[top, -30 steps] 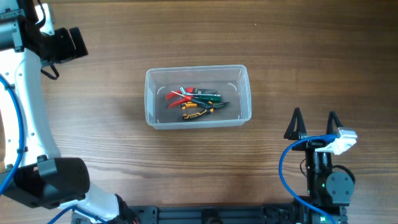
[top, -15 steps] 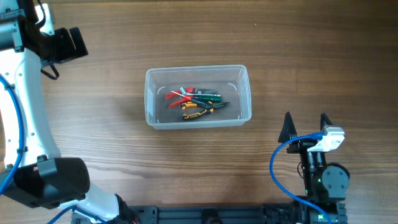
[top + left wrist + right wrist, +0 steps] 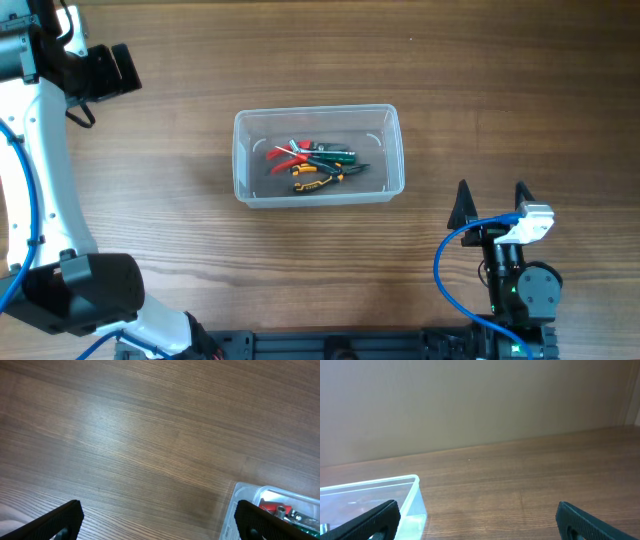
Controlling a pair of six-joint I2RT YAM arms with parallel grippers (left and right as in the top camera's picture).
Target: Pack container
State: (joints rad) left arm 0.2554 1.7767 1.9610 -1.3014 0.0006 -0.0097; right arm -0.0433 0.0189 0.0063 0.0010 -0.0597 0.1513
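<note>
Right gripper [image 3: 491, 203] was seen spread, empty, well apart from the container [image 3: 393, 160]; left gripper [image 3: 159, 519] likewise. With hand tools [image 3: 312, 163] inside, parking clear of its rim was advised.

Your left wrist view cuts the left pincer [image 3: 159, 524] down to two dark fingertips [image 3: 62, 520] at the bottom edge. Ahead and to that pincer's right, the container [image 3: 246, 496] is clipped by the picture's corner: you get one rounded corner and a sliver of the tools [image 3: 273, 508] inside. The right wrist view crops the right pincer [image 3: 477, 524] the same way. The container ahead to its left runs off the frame, its contents a blur behind the cloudy wall. From overhead, the tools overlap in a heap too small to tell apart, and you cannot make out the left pincer's fingers.
</note>
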